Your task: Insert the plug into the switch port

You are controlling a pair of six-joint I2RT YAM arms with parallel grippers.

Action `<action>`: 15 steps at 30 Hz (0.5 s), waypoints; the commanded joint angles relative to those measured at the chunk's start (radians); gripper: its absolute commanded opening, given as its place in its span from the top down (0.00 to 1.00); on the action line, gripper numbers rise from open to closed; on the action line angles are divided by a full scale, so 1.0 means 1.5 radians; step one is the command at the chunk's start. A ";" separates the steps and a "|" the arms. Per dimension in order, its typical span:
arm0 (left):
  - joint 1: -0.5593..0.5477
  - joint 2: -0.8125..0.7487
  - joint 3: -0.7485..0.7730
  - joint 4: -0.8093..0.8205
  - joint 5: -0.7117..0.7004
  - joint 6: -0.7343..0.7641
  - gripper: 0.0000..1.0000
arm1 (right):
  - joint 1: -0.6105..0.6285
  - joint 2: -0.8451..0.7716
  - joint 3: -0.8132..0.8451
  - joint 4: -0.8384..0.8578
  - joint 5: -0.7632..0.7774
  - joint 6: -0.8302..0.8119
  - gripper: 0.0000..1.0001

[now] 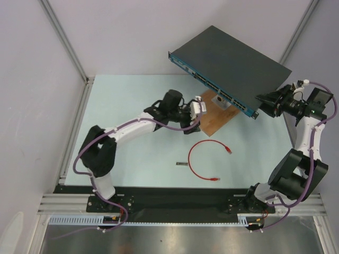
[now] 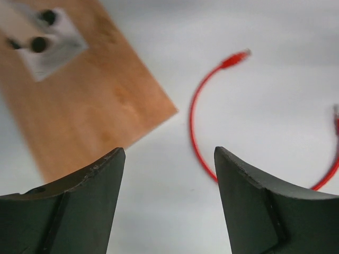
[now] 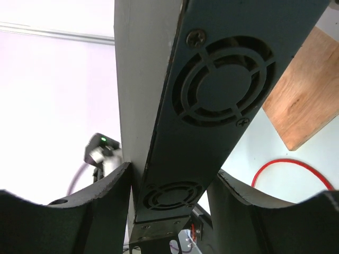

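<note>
The red cable (image 1: 197, 159) lies curled on the table, one plug (image 1: 228, 150) at its far right end and another (image 1: 214, 179) at its near end. In the left wrist view the cable (image 2: 194, 121) and a plug (image 2: 236, 57) lie ahead of my left gripper (image 2: 169, 159), which is open with nothing between its fingers. From above, that left gripper (image 1: 193, 119) hovers by the wooden board's left edge. My right gripper (image 3: 169, 177) is shut on the fan end of the dark-grey switch (image 3: 222, 95) and holds it tilted above the table (image 1: 233, 63). Its ports (image 1: 222, 96) line the teal front face.
A brown wooden board (image 1: 214, 119) lies under the switch's front edge, with a small grey metal plate (image 2: 50, 45) on it. A small grey metal piece (image 1: 181, 164) lies left of the cable. Frame rails border the table on the left and right.
</note>
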 commanded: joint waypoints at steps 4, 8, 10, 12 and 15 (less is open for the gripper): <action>-0.075 0.102 0.088 -0.081 -0.021 0.094 0.26 | -0.004 -0.034 0.004 0.103 0.165 -0.082 0.47; -0.098 0.137 0.100 -0.071 -0.047 0.128 0.24 | -0.008 -0.065 0.004 0.057 0.168 -0.105 0.25; -0.116 0.159 0.120 -0.065 -0.047 0.145 0.23 | -0.011 -0.085 0.001 0.046 0.170 -0.116 0.17; -0.137 0.178 0.136 -0.057 -0.051 0.160 0.22 | -0.018 -0.100 -0.004 0.030 0.172 -0.123 0.13; -0.159 0.210 0.174 -0.035 -0.049 0.184 0.20 | -0.028 -0.122 -0.011 0.005 0.171 -0.138 0.02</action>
